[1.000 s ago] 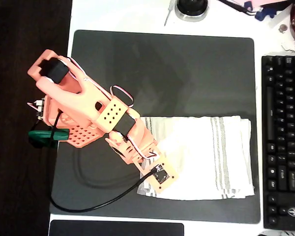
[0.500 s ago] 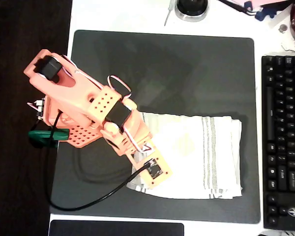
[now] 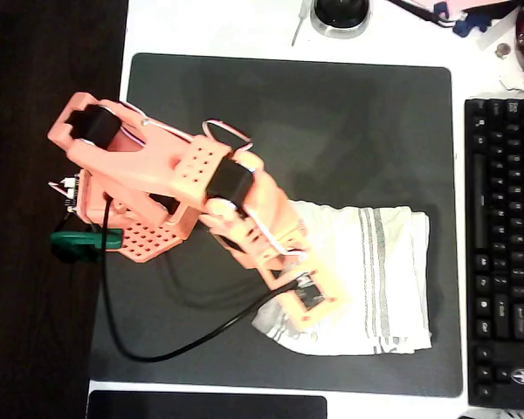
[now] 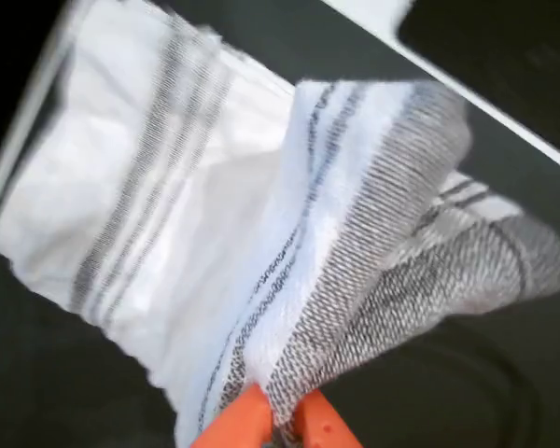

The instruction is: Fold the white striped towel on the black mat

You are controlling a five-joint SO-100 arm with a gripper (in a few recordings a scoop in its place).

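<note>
In the overhead view the white striped towel (image 3: 367, 279) lies on the lower right part of the black mat (image 3: 332, 113), bunched and partly doubled over, with grey stripes running across it near its right side. The orange arm reaches over the towel's left part and covers the hand there, so this view does not tell the grasp. The wrist view shows it: the hand (image 4: 280, 425) is clenched on a striped edge of the towel, and the cloth rises from the two orange fingertips (image 4: 247, 420) as a lifted fold above the rest. A black keyboard (image 3: 504, 253) lies on the surface right of the mat.
</note>
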